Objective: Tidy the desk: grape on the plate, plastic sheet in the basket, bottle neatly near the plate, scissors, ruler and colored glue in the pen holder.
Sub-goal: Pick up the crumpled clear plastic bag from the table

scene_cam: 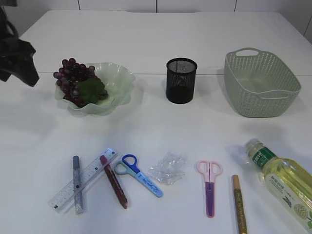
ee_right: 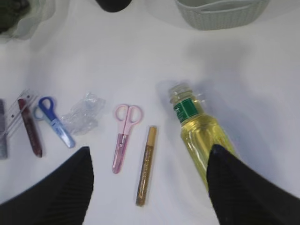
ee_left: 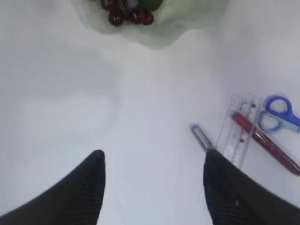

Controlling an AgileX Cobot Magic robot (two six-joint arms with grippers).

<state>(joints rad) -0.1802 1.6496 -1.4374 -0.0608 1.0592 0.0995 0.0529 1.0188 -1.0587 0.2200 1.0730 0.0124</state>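
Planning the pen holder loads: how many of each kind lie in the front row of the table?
Scissors: 2, blue-handled and pink-handled
Glue pens: 3, grey, red, gold
Clear plastic ruler: 1
Crumpled plastic sheet: 1
Yellow-filled bottle: 1
Total: 8
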